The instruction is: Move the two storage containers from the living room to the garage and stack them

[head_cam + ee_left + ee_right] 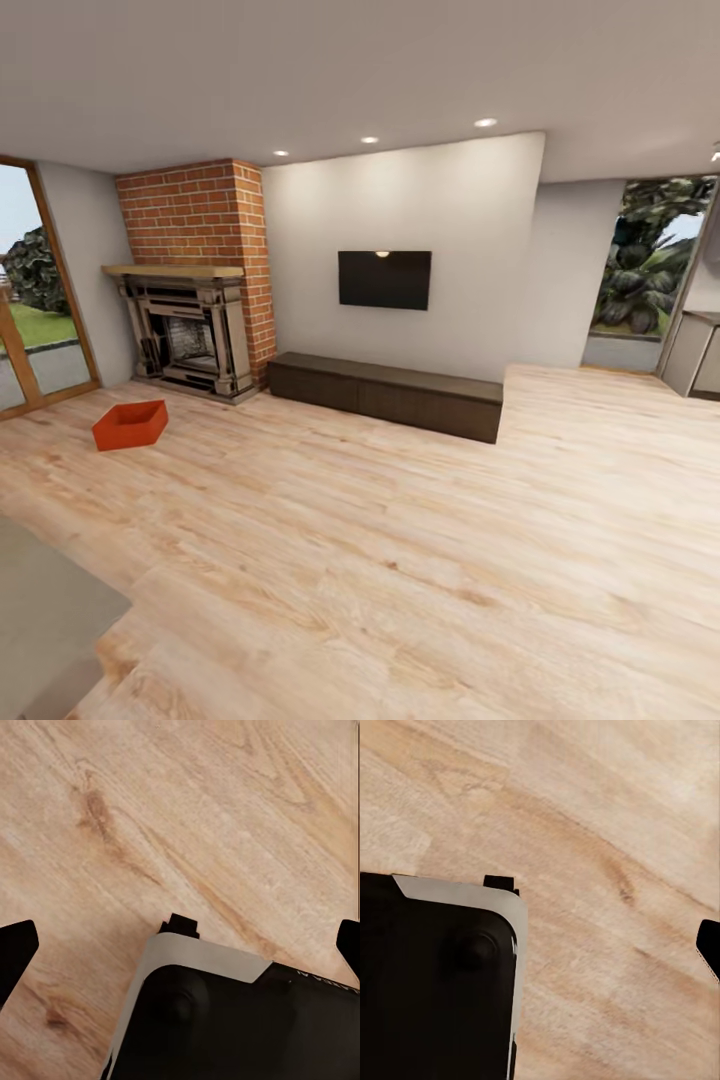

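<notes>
- From the head camera I look across the living room point(380, 560), with its light wood plank floor point(400, 600) running out ahead of me.
- One storage container point(130, 425), an orange-red open box, sits on the planks at about nine o'clock from the middle of my view, just in front of the red brick fireplace point(195, 290) and apart from it.
- I can see only that one container.
- A black TV point(384, 279) hangs on the pale wall at roughly twelve o'clock, and a long dark low cabinet point(385, 393) stands against the wall right under it.
- A glass door with a wooden frame point(40, 300) shows at nine o'clock, with greenery outside; a window point(650, 260) with foliage shows at two o'clock.
- A grey patch point(45, 620), perhaps a rug, lies at about eight o'clock in the near corner of the view.
- In the left wrist camera the left end effector point(187, 949) points down at bare planks; its two dark fingertips point(16, 949) sit at opposite edges of the picture, spread wide with nothing between them but the robot's black-and-grey base point(225, 1020) below.
- In the right wrist camera one dark fingertip of the right end effector point(709, 945) shows at the picture's edge over the planks; the other is hidden against the dark base, so I cannot tell how far it is spread.
</notes>
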`<state>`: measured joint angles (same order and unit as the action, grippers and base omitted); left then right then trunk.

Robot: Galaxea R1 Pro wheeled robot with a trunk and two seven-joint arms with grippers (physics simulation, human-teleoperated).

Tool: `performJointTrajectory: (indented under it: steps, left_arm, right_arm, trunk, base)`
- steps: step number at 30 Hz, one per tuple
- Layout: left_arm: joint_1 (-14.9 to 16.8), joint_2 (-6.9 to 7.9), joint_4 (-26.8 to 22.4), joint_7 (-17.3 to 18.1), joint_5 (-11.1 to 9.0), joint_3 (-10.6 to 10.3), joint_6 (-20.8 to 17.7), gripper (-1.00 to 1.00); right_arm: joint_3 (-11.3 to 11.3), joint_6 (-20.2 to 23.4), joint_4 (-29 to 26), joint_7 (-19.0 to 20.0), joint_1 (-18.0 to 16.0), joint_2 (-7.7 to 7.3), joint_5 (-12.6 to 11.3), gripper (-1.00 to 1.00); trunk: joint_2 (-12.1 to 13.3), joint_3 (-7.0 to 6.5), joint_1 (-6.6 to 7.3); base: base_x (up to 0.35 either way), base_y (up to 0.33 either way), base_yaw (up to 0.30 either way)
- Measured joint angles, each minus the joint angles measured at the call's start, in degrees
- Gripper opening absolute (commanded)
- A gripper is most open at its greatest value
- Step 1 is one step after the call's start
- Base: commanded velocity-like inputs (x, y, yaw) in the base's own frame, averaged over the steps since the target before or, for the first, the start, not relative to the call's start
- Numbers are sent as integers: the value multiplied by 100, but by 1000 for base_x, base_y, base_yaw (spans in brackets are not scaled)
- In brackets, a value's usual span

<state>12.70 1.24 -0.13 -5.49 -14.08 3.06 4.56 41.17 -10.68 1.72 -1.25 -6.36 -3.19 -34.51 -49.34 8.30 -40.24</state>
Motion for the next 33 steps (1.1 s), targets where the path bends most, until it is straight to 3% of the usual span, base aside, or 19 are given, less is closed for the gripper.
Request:
performJointTrajectory:
  steps: [33]
  left_arm:
    - [0, 0, 0, 0, 0, 0, 0, 100]
  right_arm:
    - [30, 10, 0, 16, 0, 0, 35, 100]
  trunk:
    - [0, 0, 0]
  base:
    - [321, 0, 1]
